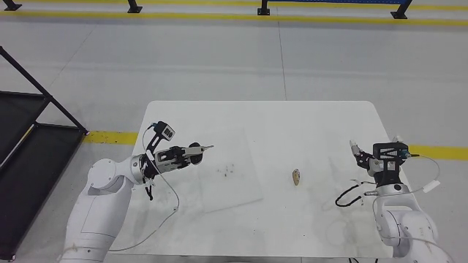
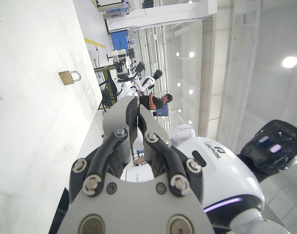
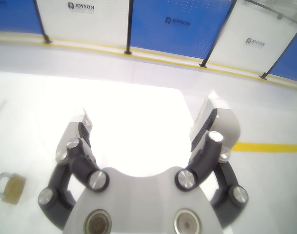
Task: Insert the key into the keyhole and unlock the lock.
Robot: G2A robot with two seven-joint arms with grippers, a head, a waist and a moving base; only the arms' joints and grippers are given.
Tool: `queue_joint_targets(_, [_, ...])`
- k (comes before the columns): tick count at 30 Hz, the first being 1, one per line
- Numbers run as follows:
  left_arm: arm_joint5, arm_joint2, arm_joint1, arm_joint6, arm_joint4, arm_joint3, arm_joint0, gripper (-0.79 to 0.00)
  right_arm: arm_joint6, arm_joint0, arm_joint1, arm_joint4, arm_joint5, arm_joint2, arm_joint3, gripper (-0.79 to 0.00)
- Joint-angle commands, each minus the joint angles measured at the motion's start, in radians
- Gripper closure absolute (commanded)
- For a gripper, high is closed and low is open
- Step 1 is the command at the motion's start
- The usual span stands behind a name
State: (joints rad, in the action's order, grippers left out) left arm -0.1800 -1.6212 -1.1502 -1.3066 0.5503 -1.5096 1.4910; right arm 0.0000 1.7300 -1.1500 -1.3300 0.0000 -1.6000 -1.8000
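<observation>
Left gripper point(image 1: 198, 149) point(image 2: 136, 110): fingers pressed together, pinching a thin silver metal key point(image 1: 208, 147) whose tip juts out toward the robot's right, above the white table point(image 1: 329, 124). Small brass padlock with a silver shackle point(image 1: 296, 177) point(image 2: 69, 77) point(image 3: 10, 187) stands upright on the table further right and closer to the robot than the key tip, well apart from it. Its width looks to run roughly away from the robot, crosswise to the key. Keyhole can't be made out. Right gripper point(image 1: 357, 153) point(image 3: 150, 113) is spread wide and empty, beyond the padlock, and looks the nearer arm to steady it.
</observation>
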Motion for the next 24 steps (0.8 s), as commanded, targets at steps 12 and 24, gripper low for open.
queue_joint_targets(12, [0.000, 0.000, 0.000, 0.000, 0.000, 0.000, 0.000, 0.000, 0.159, 0.009, -0.004, 0.040, -0.190, 0.124, -0.076, -0.785])
queue_joint_targets(24, [0.000, 0.000, 0.000, 0.000, 0.000, 0.000, 0.000, 0.000, 0.866, -0.116, -0.017, 0.197, -0.038, 0.235, -0.247, -0.785])
